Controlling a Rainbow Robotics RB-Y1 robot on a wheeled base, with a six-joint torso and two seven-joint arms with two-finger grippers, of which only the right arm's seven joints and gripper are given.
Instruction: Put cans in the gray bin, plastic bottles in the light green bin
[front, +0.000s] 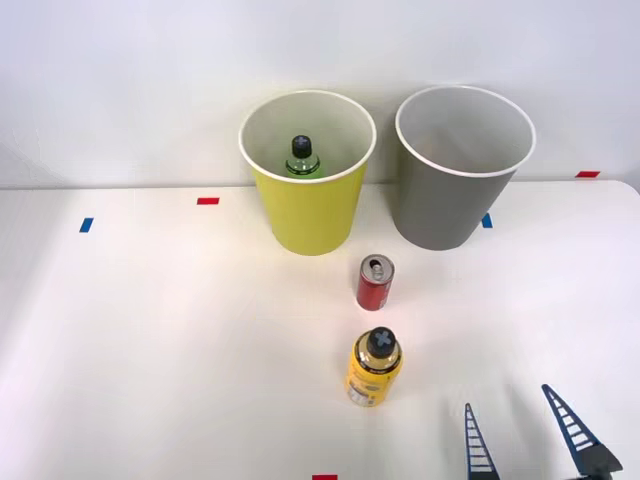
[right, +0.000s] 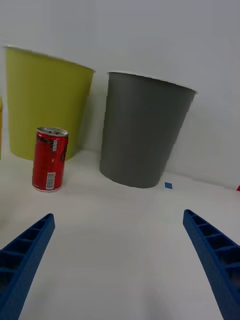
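A small red can (front: 375, 283) (right: 49, 158) stands upright on the white table, in front of the gap between the two bins. Nearer to me stands a plastic bottle (front: 374, 368) with a yellow label and a black cap. A green bottle (front: 302, 158) with a black cap sits inside the light green bin (front: 306, 215) (right: 42, 110). The gray bin (front: 450, 205) (right: 142, 132) stands to its right. My right gripper (front: 510, 425) (right: 120, 260) is open near the table's front edge, to the right of the yellow bottle, with nothing between its blue fingers (right: 25, 255).
Small red tape marks (front: 207, 201) and blue tape marks (front: 86, 225) lie on the white table (front: 150, 330). A white wall rises right behind the bins.
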